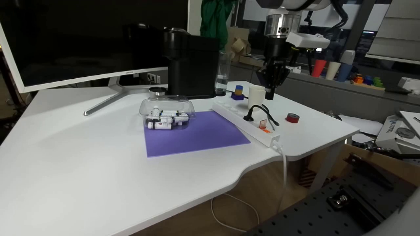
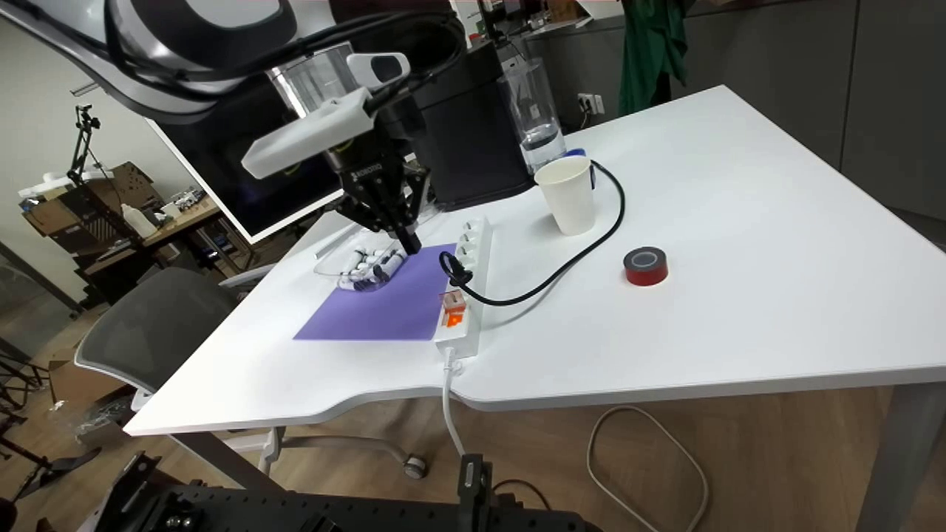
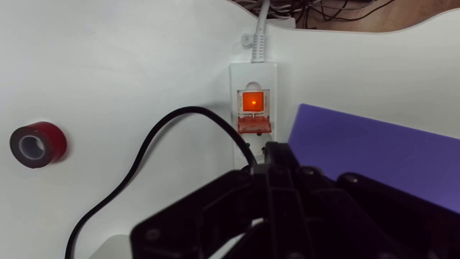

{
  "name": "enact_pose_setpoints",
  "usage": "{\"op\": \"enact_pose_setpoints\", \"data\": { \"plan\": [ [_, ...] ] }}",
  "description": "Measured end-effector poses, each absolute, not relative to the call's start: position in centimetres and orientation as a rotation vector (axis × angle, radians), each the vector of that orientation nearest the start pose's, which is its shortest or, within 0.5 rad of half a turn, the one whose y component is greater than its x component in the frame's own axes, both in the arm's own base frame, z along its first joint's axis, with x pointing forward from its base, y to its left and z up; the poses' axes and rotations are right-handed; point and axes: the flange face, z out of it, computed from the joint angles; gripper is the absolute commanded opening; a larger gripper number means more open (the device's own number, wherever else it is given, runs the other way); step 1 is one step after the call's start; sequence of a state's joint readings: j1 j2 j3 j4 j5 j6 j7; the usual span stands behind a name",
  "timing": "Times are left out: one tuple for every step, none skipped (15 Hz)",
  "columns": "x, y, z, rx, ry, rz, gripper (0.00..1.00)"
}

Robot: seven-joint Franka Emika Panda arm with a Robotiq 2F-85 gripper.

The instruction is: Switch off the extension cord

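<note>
White desk (image 1: 98, 183), curved front edge. Large dark monitor (image 1: 92, 36) stands on it, with a black machine (image 1: 193, 65) next to that; green cloth (image 1: 215, 23) hangs behind. Wood floor (image 2: 539, 443) below, grey chair (image 2: 159, 325) beside the desk.

Extension cord (image 1: 241, 120) lies lengthwise near the curved edge, alongside a purple mat (image 1: 193, 134). Placement makes sense to me: its white cord (image 1: 284, 168) drops directly over the edge. Black plug (image 2: 460, 275) sits in a socket further along; its black cable (image 3: 190, 109) loops away from the mat side, so the switch (image 3: 253, 104) is not crossed by it.

Red translucent cover (image 3: 254, 125) stands raised at the plug side of the switch, presumably so the switch can be pressed directly. Switch glows orange; I read that as on, task not yet done.

Gripper (image 1: 269, 95) hangs above the desk, fingers pointing down, apart from the extension cord. Fingers brought together, no gap visible, nothing held. Probable reason: one blunt prod for pressing. Next move likely needs travel towards the switch, then down. Risk: catching the cable, or knocking the cover back over the switch.

Paper cup (image 2: 569, 196) and red tape roll (image 2: 645, 266) stand off to the cable's side, out of the likely path.
</note>
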State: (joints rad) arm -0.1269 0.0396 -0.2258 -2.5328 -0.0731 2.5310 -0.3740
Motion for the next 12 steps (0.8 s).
{"op": "enact_pose_setpoints", "data": {
  "plan": [
    [42.9, -15.9, 25.7, -3.176, -0.135, 0.085, 0.0],
    [43.0, -15.9, 25.8, -3.177, -0.135, 0.08, 0.0],
    [43.0, -15.8, 25.8, -3.176, -0.139, 0.08, 0.0],
    [42.9, -15.7, 25.7, -3.174, -0.147, 0.084, 0.0],
    [42.8, -15.5, 25.5, -3.172, -0.157, 0.089, 0.0],
    [42.6, -15.2, 25.3, -3.169, -0.167, 0.093, 0.0],
    [42.3, -15.0, 24.9, -3.166, -0.179, 0.098, 0.0],
    [42.0, -14.8, 24.5, -3.164, -0.189, 0.098, 0.0],
    [41.5, -14.6, 24.1, -3.164, -0.196, 0.095, 0.0],
    [41.0, -14.5, 23.6, -3.164, -0.199, 0.09, 0.0],
    [40.6, -14.4, 23.2, -3.165, -0.201, 0.082, 0.0],
    [40.1, -14.4, 22.7, -3.165, -0.203, 0.074, 0.0]
  ]
}}
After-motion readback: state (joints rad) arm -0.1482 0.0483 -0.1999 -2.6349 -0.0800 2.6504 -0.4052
